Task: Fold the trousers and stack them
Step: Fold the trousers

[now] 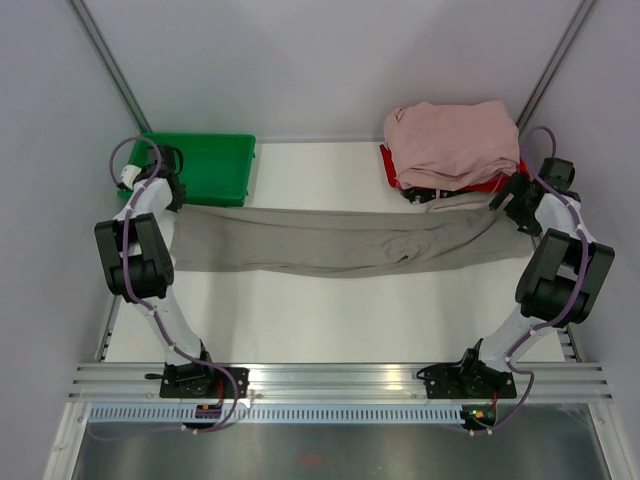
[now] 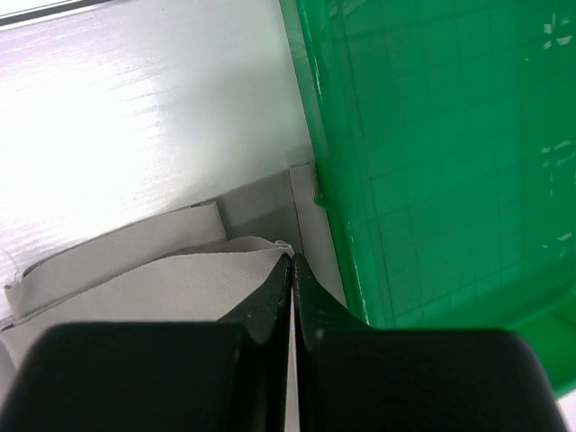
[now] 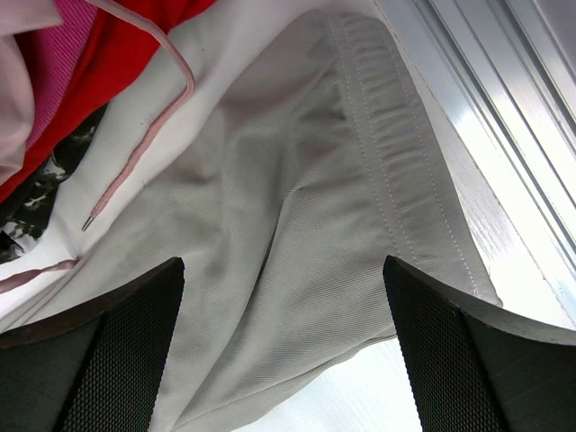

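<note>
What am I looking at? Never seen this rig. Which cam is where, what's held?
Two robot arms are bolted at the near edge of a table. The top picture looks down from above and behind them. The other two come from a camera on each wrist. Grey-beige trousers lie stretched across it, with a green tray back left and a pile of pink clothes back right. The left claw is shut on the trousers' leg end beside the tray. The right claw hangs open over the waistband, holding nothing.
</note>
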Robot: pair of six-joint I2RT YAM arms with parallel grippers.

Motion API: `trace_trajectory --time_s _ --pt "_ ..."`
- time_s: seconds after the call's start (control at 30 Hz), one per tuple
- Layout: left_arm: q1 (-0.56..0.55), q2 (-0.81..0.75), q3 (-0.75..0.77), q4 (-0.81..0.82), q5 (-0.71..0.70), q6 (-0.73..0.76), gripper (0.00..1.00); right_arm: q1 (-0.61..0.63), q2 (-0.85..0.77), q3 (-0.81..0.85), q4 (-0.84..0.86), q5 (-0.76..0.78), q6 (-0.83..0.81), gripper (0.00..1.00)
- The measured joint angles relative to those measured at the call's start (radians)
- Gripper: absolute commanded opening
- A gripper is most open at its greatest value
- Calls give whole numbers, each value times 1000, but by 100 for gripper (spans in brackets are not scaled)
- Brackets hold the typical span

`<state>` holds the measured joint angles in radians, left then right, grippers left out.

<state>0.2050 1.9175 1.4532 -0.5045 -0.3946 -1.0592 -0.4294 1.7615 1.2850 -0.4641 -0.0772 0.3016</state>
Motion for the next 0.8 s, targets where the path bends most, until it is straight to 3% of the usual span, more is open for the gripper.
trace_trajectory --time_s 0.4,0.53,0.63,0.67,0.7,0.8 --pt "26 106 74 13 -23 1 3 0 0 -5 -8 53 31 98" --pt "51 123 96 13 -24 3 10 0 -5 -42 0 86 56 98" --pt "61 135 108 17 -20 24 28 0 -5 -71 -14 108 77 98" --pt "63 136 108 21 -11 41 45 0 -5 -76 -23 119 85 98" --pt "63 136 108 24 -3 68 53 0 -6 -83 -26 129 92 98" --pt "63 133 108 32 19 137 66 0 -20 -111 -32 164 103 98"
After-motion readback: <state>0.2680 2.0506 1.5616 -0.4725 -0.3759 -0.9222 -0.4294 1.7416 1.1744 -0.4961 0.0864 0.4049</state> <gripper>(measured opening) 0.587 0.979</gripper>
